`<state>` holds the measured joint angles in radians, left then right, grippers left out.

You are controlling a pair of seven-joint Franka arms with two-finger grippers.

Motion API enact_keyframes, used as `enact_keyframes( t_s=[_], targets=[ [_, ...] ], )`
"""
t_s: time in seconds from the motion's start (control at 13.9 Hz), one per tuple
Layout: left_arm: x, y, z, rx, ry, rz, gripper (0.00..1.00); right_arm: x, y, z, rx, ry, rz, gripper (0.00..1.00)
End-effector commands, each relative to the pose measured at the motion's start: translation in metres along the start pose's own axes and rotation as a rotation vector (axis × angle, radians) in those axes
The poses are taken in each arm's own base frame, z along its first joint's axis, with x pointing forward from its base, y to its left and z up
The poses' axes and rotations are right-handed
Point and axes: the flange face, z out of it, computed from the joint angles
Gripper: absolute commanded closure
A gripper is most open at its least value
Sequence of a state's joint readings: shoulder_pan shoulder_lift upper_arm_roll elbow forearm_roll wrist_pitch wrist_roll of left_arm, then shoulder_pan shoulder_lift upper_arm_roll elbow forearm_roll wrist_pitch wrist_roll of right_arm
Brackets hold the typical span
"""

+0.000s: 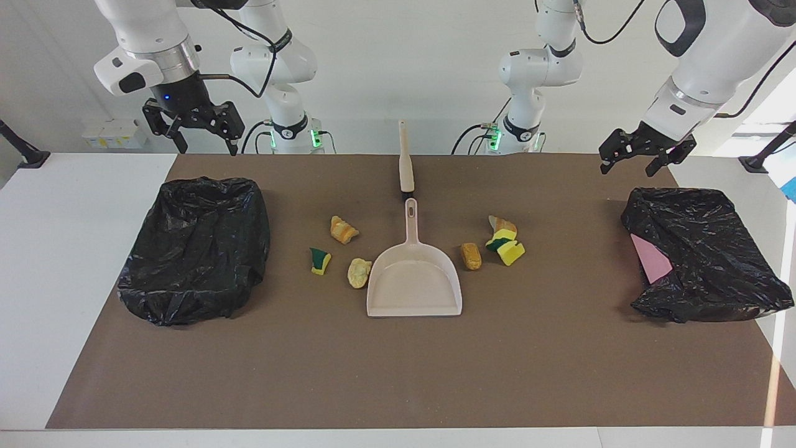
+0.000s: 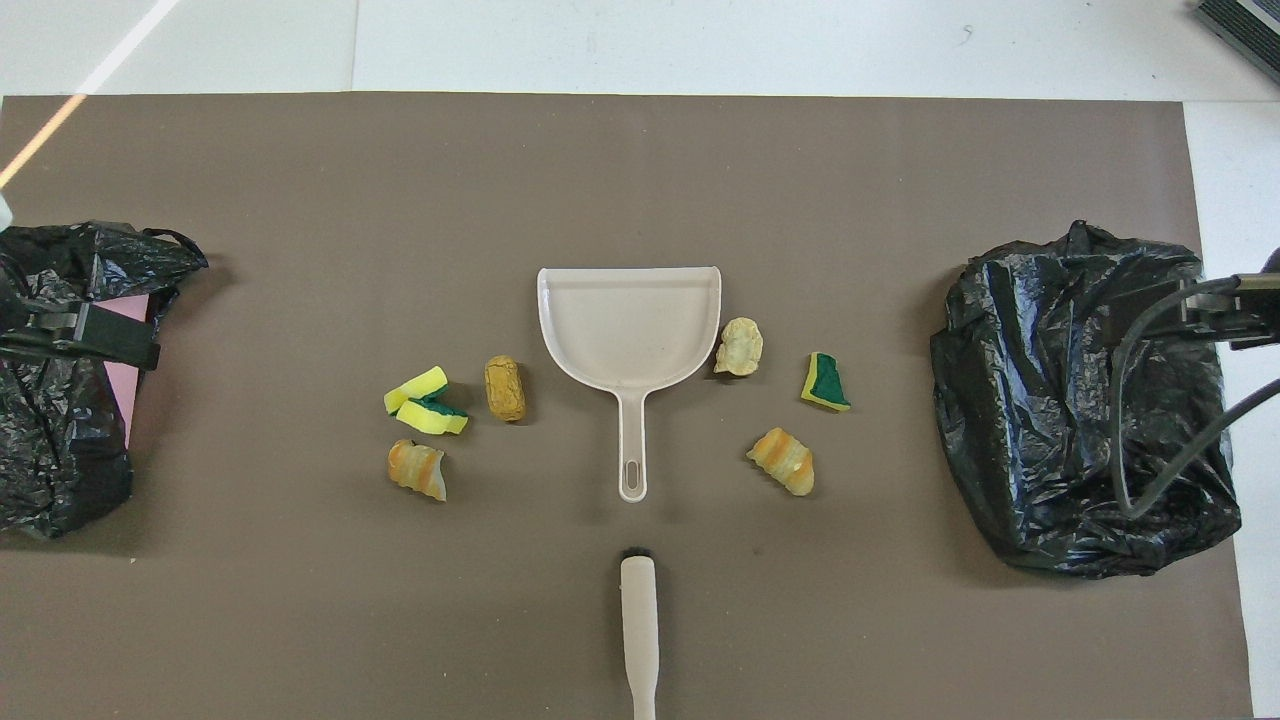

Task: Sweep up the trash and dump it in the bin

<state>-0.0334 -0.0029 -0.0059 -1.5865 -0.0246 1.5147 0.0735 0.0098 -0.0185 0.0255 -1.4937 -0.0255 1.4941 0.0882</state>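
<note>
The beige dustpan [image 1: 413, 283] [image 2: 628, 325] lies flat mid-mat, its handle pointing to the robots. In line with it lies the brush handle [image 1: 405, 158] [image 2: 638, 620], nearer to the robots. Trash lies on either side of the pan: a bread chunk [image 1: 342, 229], a sponge piece [image 1: 320, 261] and a pale chunk [image 1: 359, 272] toward the right arm's end; a tan chunk [image 1: 471, 256], yellow-green sponge pieces [image 1: 507, 246] and a bread piece [image 1: 500, 224] toward the left arm's end. My right gripper [image 1: 206, 148] and left gripper [image 1: 628, 168] hang open and hold nothing, each high above the bagged bin at its own end of the mat.
A bin lined with a black bag [image 1: 196, 249] [image 2: 1080, 400] stands at the right arm's end of the brown mat. A second black-bagged bin [image 1: 703, 255] [image 2: 60, 430], showing pink at one side, stands at the left arm's end.
</note>
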Motion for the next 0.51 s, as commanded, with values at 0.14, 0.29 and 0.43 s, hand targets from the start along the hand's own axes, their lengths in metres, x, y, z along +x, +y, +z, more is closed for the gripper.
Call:
enact_keyframes(
  t_s=[0.14,0.29,0.43],
  targets=[
    [-0.018,-0.001,0.005,0.001,-0.031,0.009,0.0,-0.003,0.021,-0.002,0.014,-0.005,0.012,0.0],
    [-0.019,0.001,0.006,0.001,-0.034,0.014,0.0,-0.003,0.023,0.0,0.007,-0.013,0.009,0.0],
    [-0.022,0.01,0.016,-0.005,-0.038,0.026,0.0,-0.004,0.035,0.0,0.001,-0.018,0.03,0.0]
  ],
)
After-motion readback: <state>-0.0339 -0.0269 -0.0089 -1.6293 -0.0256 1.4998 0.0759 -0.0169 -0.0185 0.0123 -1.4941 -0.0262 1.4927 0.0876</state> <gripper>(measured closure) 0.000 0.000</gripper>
